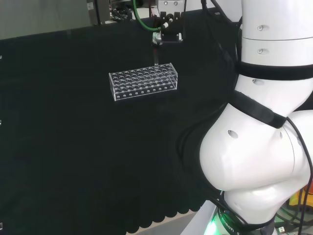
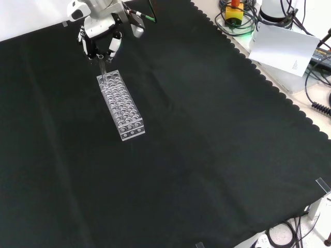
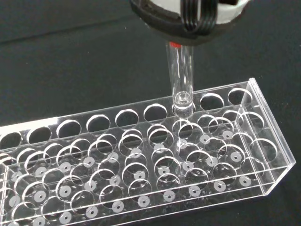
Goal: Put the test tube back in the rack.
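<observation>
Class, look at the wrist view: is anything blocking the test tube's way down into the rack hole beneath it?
Nothing visible does. The test tube, held upright by the hand, has its tip at an open hole in the rack; neighbouring holes are empty.

Black cloth [image 2: 207, 155], white paper sheet [image 2: 282, 46]
</observation>
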Available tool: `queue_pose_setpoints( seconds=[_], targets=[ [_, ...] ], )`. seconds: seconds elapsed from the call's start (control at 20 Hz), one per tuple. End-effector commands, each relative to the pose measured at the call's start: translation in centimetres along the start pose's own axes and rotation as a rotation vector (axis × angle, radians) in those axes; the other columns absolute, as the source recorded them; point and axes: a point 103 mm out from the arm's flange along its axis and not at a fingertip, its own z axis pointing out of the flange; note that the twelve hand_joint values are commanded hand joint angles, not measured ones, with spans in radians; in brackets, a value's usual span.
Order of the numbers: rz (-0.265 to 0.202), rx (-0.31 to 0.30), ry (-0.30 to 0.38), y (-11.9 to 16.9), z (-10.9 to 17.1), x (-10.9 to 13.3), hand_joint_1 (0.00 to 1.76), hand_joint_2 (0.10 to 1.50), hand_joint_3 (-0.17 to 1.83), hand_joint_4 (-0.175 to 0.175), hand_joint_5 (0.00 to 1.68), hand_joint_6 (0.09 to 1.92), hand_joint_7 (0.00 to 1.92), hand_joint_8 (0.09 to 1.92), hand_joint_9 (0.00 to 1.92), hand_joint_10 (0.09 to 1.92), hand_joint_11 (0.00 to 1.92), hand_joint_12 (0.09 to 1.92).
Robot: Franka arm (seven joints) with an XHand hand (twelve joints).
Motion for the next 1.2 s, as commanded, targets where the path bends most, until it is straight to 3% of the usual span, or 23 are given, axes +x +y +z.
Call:
queue_pose_setpoints(
  seconds=[0.05,1.2],
  targets=[
    [0.000,0.002,-0.001,0.2,0.1,-0.1,1.42,0.98,0.00,-0.175,1.27,0.28,1.31,0.84,1.26,0.37,0.69,1.25],
    [0.000,0.057,0.011,0.8,3.4,0.0,1.42,0.98,0.00,-0.175,1.27,0.28,1.31,0.84,1.26,0.37,0.69,1.25]
  ],
)
